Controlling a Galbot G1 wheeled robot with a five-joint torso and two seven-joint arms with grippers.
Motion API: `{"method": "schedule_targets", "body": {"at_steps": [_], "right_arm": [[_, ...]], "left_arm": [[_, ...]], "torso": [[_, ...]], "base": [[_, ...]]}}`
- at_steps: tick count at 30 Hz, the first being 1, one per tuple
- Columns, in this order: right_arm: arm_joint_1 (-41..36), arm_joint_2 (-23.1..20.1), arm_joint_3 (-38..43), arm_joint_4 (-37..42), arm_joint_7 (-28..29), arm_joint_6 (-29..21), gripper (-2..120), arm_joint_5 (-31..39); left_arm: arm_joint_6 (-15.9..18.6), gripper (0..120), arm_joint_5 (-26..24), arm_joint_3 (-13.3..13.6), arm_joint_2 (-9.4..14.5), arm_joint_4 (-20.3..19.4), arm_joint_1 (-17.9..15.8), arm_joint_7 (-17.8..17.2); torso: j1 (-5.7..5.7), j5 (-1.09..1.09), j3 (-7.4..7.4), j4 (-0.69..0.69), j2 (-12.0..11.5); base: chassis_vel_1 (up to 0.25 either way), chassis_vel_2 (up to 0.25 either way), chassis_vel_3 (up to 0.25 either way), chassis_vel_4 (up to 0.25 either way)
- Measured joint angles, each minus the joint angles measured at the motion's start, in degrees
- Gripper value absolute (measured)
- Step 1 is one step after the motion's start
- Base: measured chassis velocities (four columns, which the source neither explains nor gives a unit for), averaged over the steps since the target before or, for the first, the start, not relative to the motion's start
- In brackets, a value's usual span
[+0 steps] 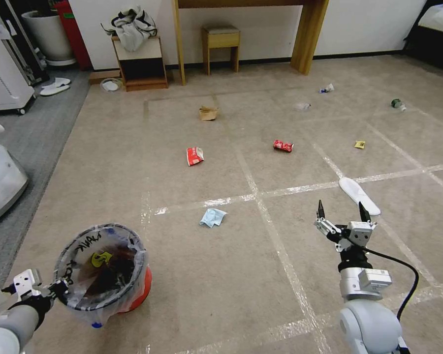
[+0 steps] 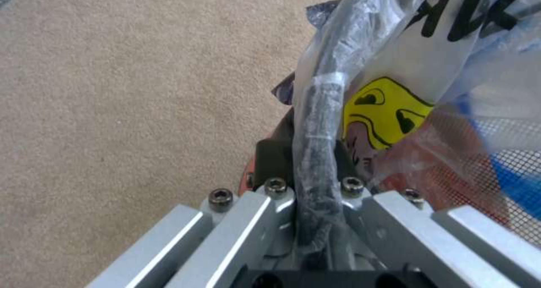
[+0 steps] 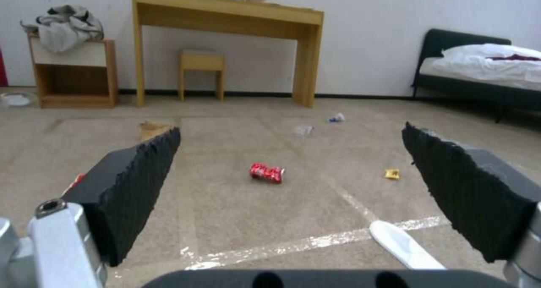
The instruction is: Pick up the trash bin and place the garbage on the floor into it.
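Gripping the trash bin [image 1: 103,268] rim, left tool [image 1: 59,287]; right tool [image 1: 342,212] wide open, empty, near white slipper [image 1: 359,195].

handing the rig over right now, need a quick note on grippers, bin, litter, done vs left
Left gripper: shut on the trash bin rim at lower left of the head view; whether the bin is off the floor I cannot tell.
Right gripper: open, empty, held above the carpet at right, near a white slipper.
In the bin: dark scraps.
Left on the floor: blue mask, red wrapper, crushed red can, yellow wrapper, brown paper bag, clear plastic, white tissue, green-labelled bottle.
Done: bin gripped. Left: collect all the litter listed.
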Motion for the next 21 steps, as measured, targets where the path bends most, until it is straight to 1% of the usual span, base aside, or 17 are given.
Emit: {"method": "schedule_targets", "body": {"at_steps": [3, 10, 14, 21], "right_arm": [[0.1, 0.0, -0.1, -0.2, 0.0, 0.0, 100, 0.0], [0.3, -0.2, 0.1, -0.2, 0.0, 0.0, 100, 0.2], [0.4, -0.1, -0.1, -0.2, 0.0, 0.0, 100, 0.3], [0.7, 0.2, -0.6, -0.6, -0.1, -0.2, 100, 0.1]], "left_arm": [[0.0, 1, 0.0, 0.0, 0.0, 0.2, -0.1, 0.0], [0.0, 1, 0.0, 0.3, -0.1, 0.4, -0.5, -0.1], [0.0, 1, 0.0, 0.2, -0.1, 0.1, -0.2, -0.1], [0.0, 1, 0.1, -0.4, -0.3, 0.2, 0.2, 0.0]], "torso": [[0.0, 0.0, 0.0, 0.01, 0.0], [0.0, 0.0, 0.0, 0.0, 0.0], [0.0, -0.01, 0.01, 0.01, 0.0], [0.0, 0.0, 0.0, 0.0, 0.0]], "base": [[-0.024, 0.021, 0.027, -0.039], [-0.069, 0.105, 0.087, -0.084], [-0.053, 0.096, 0.068, -0.071], [-0.061, 0.048, 0.055, -0.048]]}}
